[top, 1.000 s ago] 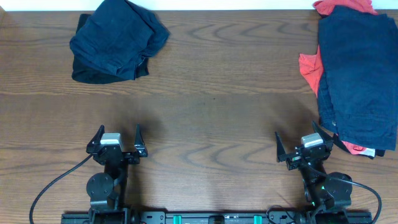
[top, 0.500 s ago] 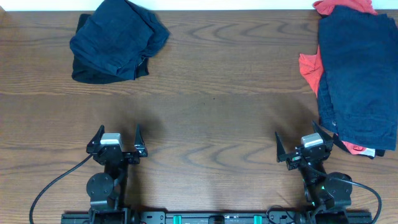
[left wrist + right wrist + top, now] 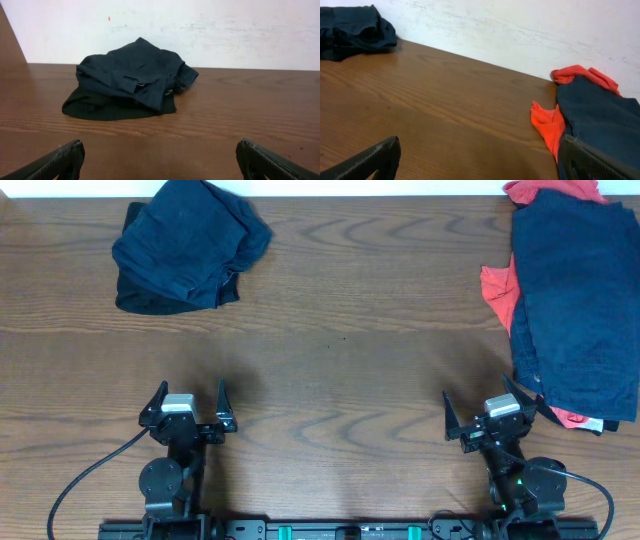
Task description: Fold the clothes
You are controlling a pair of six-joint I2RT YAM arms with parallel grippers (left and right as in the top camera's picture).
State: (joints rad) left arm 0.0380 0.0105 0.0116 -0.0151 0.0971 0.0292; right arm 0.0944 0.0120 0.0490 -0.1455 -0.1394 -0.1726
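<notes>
A brown wooden table runs back to a white wall. We see a crumpled heap of dark navy clothes at the upper left of the overhead frame, near the far edge. Along the right edge, navy shorts lie over a red-orange T-shirt. Open wood spans the middle between them. Low in the frame, the left gripper and right gripper both stand spread wide, holding nothing, the right one just beside the shorts.

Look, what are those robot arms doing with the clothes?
Nothing yet. The left gripper and the right gripper are both open and empty, near the front of the table. A crumpled dark blue bundle lies at the far left, and a dark blue garment lies over a red-orange shirt at the far right.
</notes>
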